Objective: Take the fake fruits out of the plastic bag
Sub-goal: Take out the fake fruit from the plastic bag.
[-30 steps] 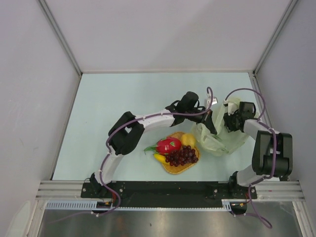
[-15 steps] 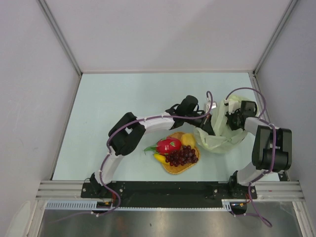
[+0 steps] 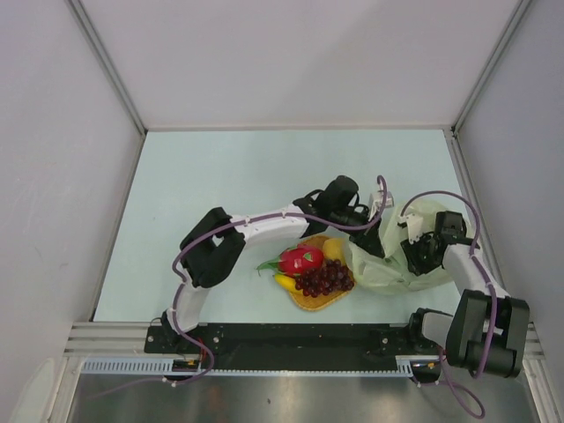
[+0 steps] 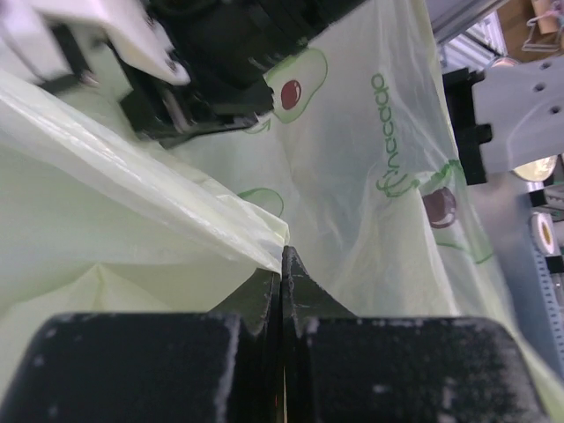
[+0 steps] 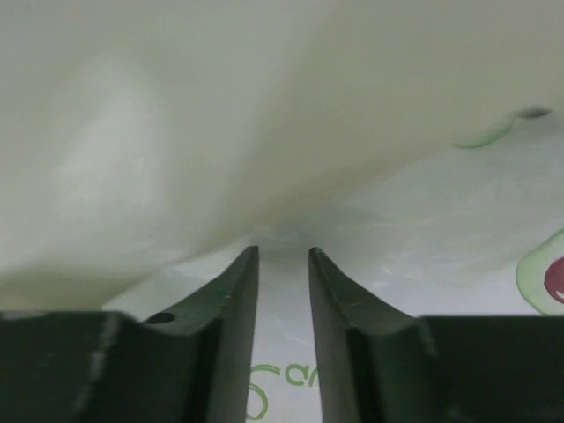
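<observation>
Two arms at the plastic bag [image 3: 388, 269], fake fruits out beside it

The dragon fruit [image 3: 300, 259], lemon [image 3: 334, 249], banana [image 3: 285, 282] and grape bunch [image 3: 324, 277] lie on the orange mat [image 3: 310, 301], just left of the bag on the bench [image 3: 220, 185]. The left pincer [image 4: 282, 256] is clenched on a fold of the bag. The right pincer [image 5: 282, 251] shows a narrow gap with film at its tips; whether it grips, I cannot tell. The bag looks feather-light, limp and slippery, so a bunched fold or the rim is likely the best hold.

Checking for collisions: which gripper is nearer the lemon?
Left. The left gripper pinches the plastic bag just right of the lemon; the right gripper is farther right, at the bag.
</observation>
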Controlling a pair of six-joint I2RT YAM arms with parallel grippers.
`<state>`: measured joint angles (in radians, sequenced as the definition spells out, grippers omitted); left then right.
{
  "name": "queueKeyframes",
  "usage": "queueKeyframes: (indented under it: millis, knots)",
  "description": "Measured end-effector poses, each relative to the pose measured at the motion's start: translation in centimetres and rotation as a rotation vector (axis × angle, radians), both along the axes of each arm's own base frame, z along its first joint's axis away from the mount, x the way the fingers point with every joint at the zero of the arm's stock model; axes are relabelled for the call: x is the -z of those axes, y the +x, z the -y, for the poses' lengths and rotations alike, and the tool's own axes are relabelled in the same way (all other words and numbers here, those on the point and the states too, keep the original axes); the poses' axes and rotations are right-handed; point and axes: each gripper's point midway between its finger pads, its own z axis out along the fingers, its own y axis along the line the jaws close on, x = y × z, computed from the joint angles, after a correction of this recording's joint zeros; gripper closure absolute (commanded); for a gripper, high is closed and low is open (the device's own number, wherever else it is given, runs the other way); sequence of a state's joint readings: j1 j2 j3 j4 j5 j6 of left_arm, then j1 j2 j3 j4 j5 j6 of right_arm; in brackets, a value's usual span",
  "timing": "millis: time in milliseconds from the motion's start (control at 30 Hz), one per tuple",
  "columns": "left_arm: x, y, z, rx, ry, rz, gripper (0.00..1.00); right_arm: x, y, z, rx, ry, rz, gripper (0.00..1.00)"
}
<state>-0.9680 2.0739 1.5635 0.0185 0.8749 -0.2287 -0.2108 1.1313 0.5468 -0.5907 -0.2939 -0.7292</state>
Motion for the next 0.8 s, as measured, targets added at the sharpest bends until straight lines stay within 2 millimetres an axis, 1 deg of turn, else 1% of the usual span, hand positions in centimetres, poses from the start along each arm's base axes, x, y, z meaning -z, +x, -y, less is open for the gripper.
queueKeyframes:
  millis: [100, 200, 333, 400, 467, 567, 733, 800]
  knots:
    - [1.3, -0.6, 0.2, -0.011, 0.024, 0.017, 1.00, 0.8, 0.4, 0.4, 0.047, -0.004, -0.020, 0.62]
    - [1.9, -0.7, 0.2, -0.016, 0.028, 0.027, 1.00, 0.5, 1.5, 0.7, 0.077, -0.004, 0.003, 0.58]
    - [1.8, -0.8, 0.4, -0.009, -0.001, 0.039, 1.00, -1.0, 3.7, 1.0, 0.102, 0.005, 0.059, 0.51]
    - [1.5, -0.9, 0.5, 0.003, -0.024, 0.038, 1.00, -1.8, 5.0, 1.3, 0.119, 0.006, 0.106, 0.50]
    - [1.2, -1.2, 0.6, 0.015, -0.044, 0.034, 1.00, -2.1, 6.1, 1.5, 0.135, 0.008, 0.140, 0.49]
    - [0.8, -1.5, 0.7, 0.034, -0.072, 0.031, 1.00, -1.6, 7.3, 1.7, 0.164, 0.007, 0.153, 0.48]
    - [-0.1, -1.8, 1.0, 0.063, -0.123, 0.023, 1.00, 0.2, 9.3, 2.1, 0.224, 0.014, 0.125, 0.46]
    - [-0.1, -1.9, 1.2, 0.070, -0.140, 0.016, 1.00, 0.2, 10.2, 2.2, 0.243, 0.024, 0.141, 0.45]
